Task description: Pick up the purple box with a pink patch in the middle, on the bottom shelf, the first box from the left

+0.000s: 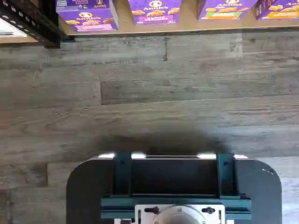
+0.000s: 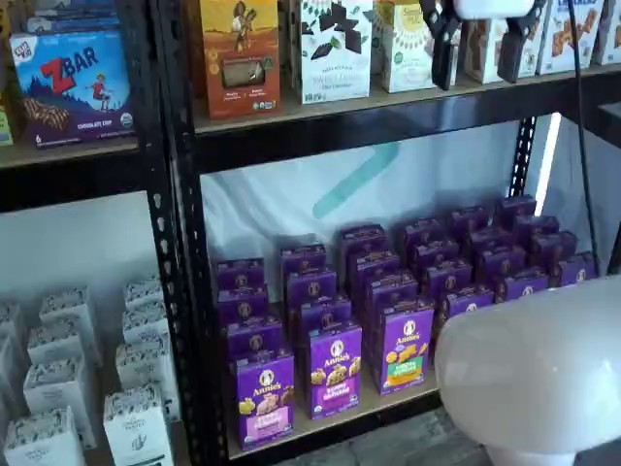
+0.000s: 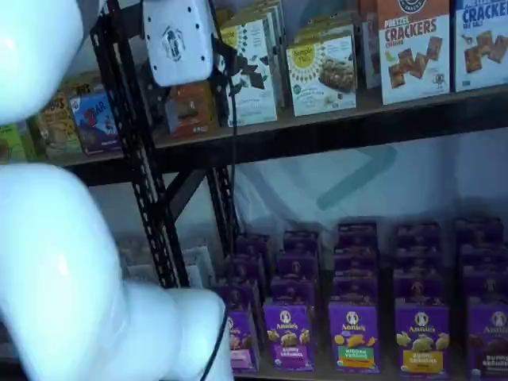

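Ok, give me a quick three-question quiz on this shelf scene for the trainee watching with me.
1. True or false: the hand is closed on the purple box.
2. The hand hangs: A) level with the upper shelf; B) beside the purple box; C) touching the floor.
3. What colour band crosses the lower front of the purple box on the bottom shelf?

Key: 1 false, the hand is open and empty; 2 A; 3 pink.

White-bodied gripper (image 2: 478, 44) high up, black jaws apart and empty.
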`<state>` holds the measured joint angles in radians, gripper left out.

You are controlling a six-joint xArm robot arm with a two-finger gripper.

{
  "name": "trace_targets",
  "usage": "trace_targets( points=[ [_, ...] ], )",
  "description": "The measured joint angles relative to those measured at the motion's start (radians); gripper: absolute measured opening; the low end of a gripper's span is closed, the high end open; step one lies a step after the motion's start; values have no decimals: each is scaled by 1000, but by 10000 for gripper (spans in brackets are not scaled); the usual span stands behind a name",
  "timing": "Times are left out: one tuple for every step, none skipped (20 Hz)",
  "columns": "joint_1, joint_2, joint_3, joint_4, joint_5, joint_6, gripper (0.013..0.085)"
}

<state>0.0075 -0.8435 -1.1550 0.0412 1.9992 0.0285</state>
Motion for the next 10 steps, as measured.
trace_targets(
  points=[
    [-15,-3,3,17,-3,-8,850],
    [-82,-14,15,87,-16,-42,850],
    [-102,-17,18,112,-20,-53,850],
    [-109,-18,19,123,-21,-58,850],
    [-110,-17,20,127,-20,-59,850],
    [-107,-16,21,126,-19,-57,850],
    [-104,-15,22,124,-19,-55,850],
    [-98,-15,26,121,-21,-51,850],
    [-89,-15,29,114,-25,-46,850],
    [-79,-16,34,105,-30,-40,850]
  ],
)
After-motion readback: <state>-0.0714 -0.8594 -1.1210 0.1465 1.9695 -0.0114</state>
